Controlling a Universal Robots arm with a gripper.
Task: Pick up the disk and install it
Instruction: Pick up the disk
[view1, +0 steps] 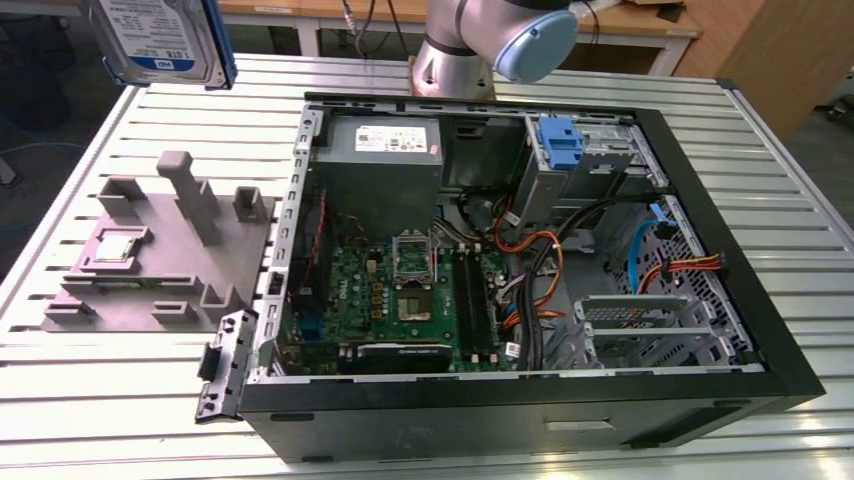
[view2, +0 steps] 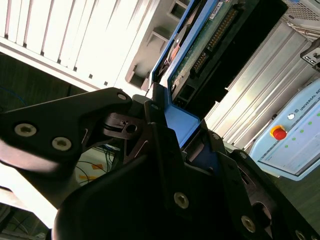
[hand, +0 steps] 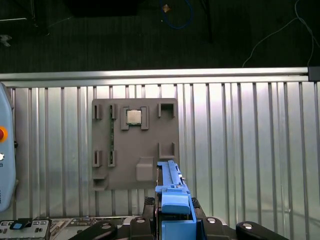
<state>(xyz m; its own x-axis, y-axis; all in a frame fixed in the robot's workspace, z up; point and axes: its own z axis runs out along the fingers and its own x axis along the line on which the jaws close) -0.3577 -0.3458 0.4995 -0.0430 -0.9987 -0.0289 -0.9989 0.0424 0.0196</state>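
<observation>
The disk (view1: 160, 40), silver with a white-and-blue label and a blue frame, hangs high above the table's far corner on the exterior view's left, clear of the open computer case (view1: 787, 330). In the second wrist view my gripper (view2: 172, 120) has its black fingers (view2: 150, 115) clamped on the blue frame, and the disk's (view2: 210, 45) circuit-board side faces the camera. In the first wrist view the disk's blue edge (hand: 172, 192) stands up between the jaws of the gripper (hand: 173, 210), over the slatted table.
A grey fixture plate (view1: 147, 270) with upright posts lies beside the case; from above, the plate (hand: 150, 135) holds a small chip (hand: 133, 117). Inside the case are a grey power supply (view1: 387, 140), a motherboard (view1: 400, 290), cables and a drive bay with a blue latch (view1: 561, 140). The arm's base (view1: 494, 40) stands behind.
</observation>
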